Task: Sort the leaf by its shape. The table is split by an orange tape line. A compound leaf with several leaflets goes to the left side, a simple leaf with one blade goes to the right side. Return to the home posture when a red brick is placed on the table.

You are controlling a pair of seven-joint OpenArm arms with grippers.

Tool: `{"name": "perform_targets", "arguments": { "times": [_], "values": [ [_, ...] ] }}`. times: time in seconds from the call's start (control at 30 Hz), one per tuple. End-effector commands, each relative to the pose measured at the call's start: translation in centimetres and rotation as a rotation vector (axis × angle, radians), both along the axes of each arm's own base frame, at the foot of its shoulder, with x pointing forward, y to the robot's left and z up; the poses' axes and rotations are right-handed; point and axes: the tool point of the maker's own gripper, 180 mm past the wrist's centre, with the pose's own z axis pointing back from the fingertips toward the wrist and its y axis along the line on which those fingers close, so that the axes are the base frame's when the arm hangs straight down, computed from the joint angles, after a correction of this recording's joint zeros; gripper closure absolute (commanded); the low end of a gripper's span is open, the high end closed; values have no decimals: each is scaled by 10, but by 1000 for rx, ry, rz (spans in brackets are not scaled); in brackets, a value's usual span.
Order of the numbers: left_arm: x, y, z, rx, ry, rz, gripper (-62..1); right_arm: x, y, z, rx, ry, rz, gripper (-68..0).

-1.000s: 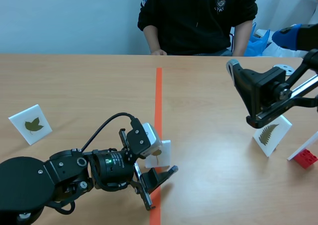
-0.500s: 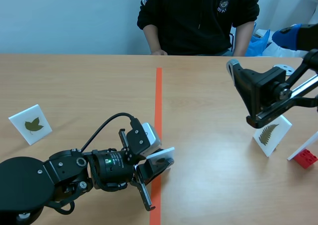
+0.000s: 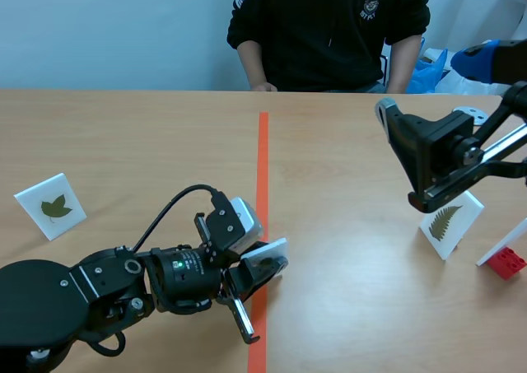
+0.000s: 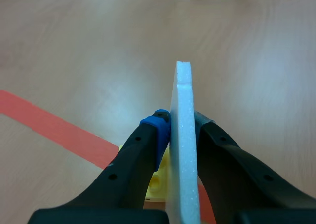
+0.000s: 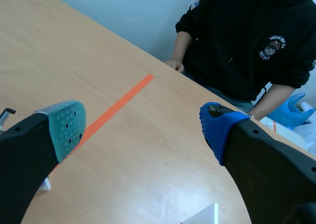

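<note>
My left gripper (image 3: 263,268) is low over the orange tape line (image 3: 262,155), shut on a white foam leaf card (image 3: 268,258) that is tilted over. In the left wrist view the card (image 4: 181,130) stands edge-on, pressed between my left gripper's (image 4: 180,121) fingers, so its leaf is hidden; a yellow piece (image 4: 159,180) shows beneath it. My right gripper (image 3: 409,160) hangs raised at the right. It is open in the right wrist view (image 5: 143,127), with nothing between its pads.
A white card with a lobed leaf (image 3: 51,206) stands at the left. A fern-leaf card (image 3: 449,222) stands under the right arm, with a red brick (image 3: 506,263) and another white card (image 3: 504,240) beside it. A person (image 3: 329,27) sits across the table.
The left gripper's fingers, open around the standing card a second ago, have shut on it. The card now sits tilted in the grip. The right arm has not moved.
</note>
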Motion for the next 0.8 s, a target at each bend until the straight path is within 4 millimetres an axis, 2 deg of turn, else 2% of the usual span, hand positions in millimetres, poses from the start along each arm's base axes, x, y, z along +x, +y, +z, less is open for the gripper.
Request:
{"name": "perform_targets", "arguments": {
  "times": [0.0,0.17,0.3,0.53,0.77],
  "values": [
    [14,1,16,-60,-11,48,-47,3,-2,8,-5,-34,-1,-475],
    [41,27,26,-117,26,202,-47,3,-2,8,-5,-34,-1,-475],
    [55,56,32,-142,24,307,-47,3,-2,8,-5,-34,-1,-475],
    [68,123,34,-141,17,486,-47,3,-2,9,-5,-35,-1,-475],
    [74,193,36,-138,-6,681,-47,3,-2,8,-3,-34,-3,-475]
  ]
}}
